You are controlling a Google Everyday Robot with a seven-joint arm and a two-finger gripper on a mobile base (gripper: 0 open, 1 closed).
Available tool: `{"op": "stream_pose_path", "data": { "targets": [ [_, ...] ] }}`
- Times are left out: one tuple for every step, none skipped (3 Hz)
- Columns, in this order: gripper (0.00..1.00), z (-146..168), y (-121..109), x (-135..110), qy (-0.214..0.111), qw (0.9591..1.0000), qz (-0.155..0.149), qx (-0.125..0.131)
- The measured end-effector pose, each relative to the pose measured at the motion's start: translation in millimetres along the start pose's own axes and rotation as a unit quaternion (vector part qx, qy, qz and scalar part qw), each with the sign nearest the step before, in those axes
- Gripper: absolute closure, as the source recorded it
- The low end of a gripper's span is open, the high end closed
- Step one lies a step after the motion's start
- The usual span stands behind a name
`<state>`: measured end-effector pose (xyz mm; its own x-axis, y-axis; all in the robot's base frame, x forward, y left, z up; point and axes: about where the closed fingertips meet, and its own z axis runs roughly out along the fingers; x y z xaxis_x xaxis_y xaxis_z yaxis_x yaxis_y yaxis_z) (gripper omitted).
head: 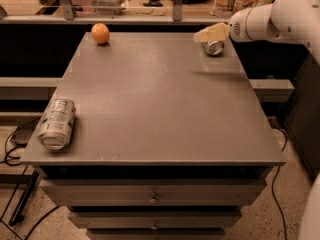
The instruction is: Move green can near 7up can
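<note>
hovering tool (209, 34) above green can (215, 48)

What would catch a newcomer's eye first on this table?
A white robot arm reaches in from the right, its cream-coloured gripper hanging at the far right corner of the grey table, close over a small shiny dark green can. A pale silver 7up can with green print lies on its side by the near left edge, and a round orange fruit sits at the far left corner.
</note>
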<state>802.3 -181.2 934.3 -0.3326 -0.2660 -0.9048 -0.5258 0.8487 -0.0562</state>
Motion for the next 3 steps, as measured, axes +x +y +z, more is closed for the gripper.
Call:
{"op": "stream_pose_path", "data": {
  "targets": [
    [0.0, 33, -14, 12, 0.007, 0.9997, 0.02, 0.01],
    [0.0, 51, -21, 21, 0.014, 0.9993, 0.033, 0.014],
    [0.0, 69, -25, 33, 0.027, 0.9984, 0.048, 0.014]
  ]
}}
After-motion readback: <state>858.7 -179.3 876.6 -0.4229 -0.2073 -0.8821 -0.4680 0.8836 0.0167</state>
